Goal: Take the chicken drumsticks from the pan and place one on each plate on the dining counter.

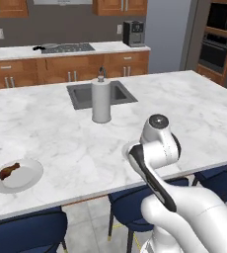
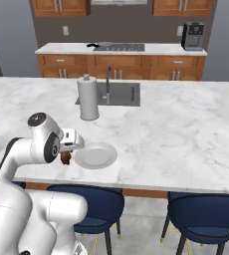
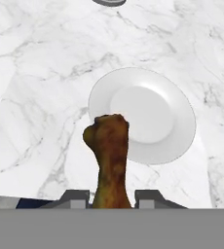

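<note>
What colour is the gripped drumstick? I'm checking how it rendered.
Golden-brown drumstick, darker in patches; hand view shows it best.

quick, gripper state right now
Gripper: shut on a golden-brown club-shaped chicken drumstick, held above the near rim of the empty round pale plate.

1. The drumstick [image 3: 109, 155] in my gripper [image 3: 111, 197] looks rough, mottled brown, faintly glossy.
2. The plate [image 3: 148, 114] below looks smooth, matt white.
3. The dining counter [image 3: 36, 87] is polished grey-veined marble.
4. The cabinets [image 1: 61, 69] look like wood.
</note>
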Controlling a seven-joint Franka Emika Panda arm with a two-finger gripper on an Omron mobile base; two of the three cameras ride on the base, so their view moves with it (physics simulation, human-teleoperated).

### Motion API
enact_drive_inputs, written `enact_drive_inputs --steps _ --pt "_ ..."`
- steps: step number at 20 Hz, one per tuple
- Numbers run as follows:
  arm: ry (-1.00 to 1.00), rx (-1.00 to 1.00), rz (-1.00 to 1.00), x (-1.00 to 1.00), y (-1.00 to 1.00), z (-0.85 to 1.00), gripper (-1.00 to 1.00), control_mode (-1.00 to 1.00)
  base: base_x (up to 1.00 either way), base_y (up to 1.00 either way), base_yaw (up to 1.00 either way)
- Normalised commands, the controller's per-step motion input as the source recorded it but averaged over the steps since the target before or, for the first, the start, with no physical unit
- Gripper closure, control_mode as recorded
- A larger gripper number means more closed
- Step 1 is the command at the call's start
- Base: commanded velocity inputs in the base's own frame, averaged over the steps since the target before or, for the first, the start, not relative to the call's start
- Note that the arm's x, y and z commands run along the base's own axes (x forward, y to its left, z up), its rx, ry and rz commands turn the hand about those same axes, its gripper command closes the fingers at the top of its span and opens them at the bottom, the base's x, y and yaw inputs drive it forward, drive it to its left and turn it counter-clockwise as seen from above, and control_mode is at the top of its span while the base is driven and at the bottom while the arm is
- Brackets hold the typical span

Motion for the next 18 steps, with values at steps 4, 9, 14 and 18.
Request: enact_drive_inputs --steps 4,9,14,18 --pt "0.0 0.0 0.0 0.0 0.0 0.0 1.0 1.0 0.33 -0.05 -0.12" --pt "0.0 0.0 0.0 0.0 0.0 0.0 1.0 1.0 0.01 0.0 -0.01" --pt "0.0 0.0 0.0 0.0 0.0 0.0 1.0 1.0 0.03 0.0 0.0" --pt "0.0 0.0 0.0 0.0 0.0 0.0 1.0 1.0 0.16 -0.11 0.0"
